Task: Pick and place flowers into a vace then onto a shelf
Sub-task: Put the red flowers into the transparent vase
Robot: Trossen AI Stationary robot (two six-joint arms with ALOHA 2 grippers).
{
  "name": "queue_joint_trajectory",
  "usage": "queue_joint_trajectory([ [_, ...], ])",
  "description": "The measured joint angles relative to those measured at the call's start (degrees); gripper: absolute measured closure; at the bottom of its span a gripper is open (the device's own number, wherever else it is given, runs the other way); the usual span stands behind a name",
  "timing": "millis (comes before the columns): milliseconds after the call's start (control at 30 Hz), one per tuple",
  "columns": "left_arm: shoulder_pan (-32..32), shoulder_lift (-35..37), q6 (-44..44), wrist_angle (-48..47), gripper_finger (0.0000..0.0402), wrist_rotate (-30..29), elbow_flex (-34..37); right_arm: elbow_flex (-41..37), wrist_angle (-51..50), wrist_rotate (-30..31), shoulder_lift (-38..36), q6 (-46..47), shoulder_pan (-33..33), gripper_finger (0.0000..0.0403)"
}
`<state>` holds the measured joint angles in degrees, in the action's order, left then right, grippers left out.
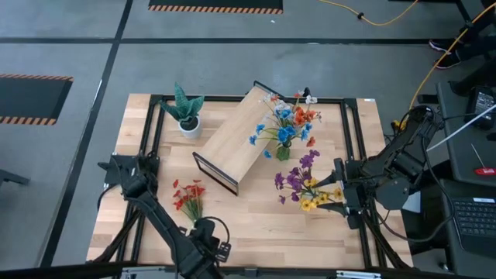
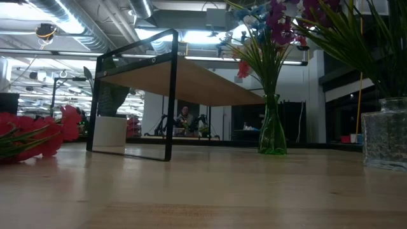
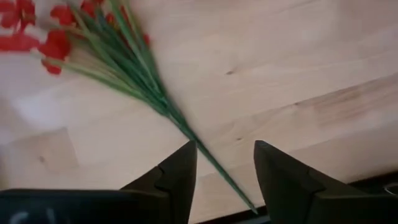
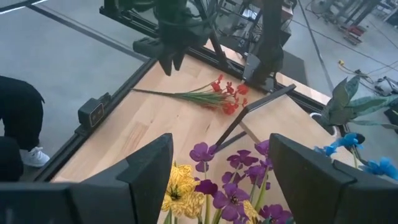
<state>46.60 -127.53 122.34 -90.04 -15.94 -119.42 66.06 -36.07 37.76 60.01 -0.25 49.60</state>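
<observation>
A red sprig [image 1: 188,198] lies flat on the table near its near-left corner, also seen in the left wrist view [image 3: 118,56]. My left gripper [image 3: 224,146] is open low over the stem's free end [image 3: 214,165], one finger on each side. The green vase [image 1: 283,152] stands on the table beside the shelf [image 1: 232,136] and holds blue and orange flowers [image 1: 288,120]. Purple and yellow flowers [image 1: 304,184] stand in front of my open right gripper [image 1: 339,194]. Its fingers flank the blossoms [image 4: 217,199], and I cannot tell whether they touch.
A spiky plant in a white pot [image 1: 188,118] stands near the far-left corner. A clear glass vessel [image 2: 385,133] stands under the purple bunch's stems. The shelf [image 2: 191,79] stands on its black legs, slanted across the table's middle. Bare wood lies along the near edge.
</observation>
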Motion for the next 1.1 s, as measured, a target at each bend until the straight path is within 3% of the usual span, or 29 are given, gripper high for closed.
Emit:
queue_joint_trajectory([
  [433,0.97,-7.42,6.66,0.04,0.0247,1.11,0.02,0.0,-1.48,0.0,0.0,0.19,0.0,0.0137],
  [867,1.15,-9.45,7.99,0.04,0.0247,2.26,0.04,0.0,-4.27,0.02,0.0,1.76,0.0,0.0137],
  [1100,1.26,-12.78,8.16,0.06,0.0247,7.1,0.04,0.0,-4.17,0.02,0.0,1.64,0.02,0.0137],
])
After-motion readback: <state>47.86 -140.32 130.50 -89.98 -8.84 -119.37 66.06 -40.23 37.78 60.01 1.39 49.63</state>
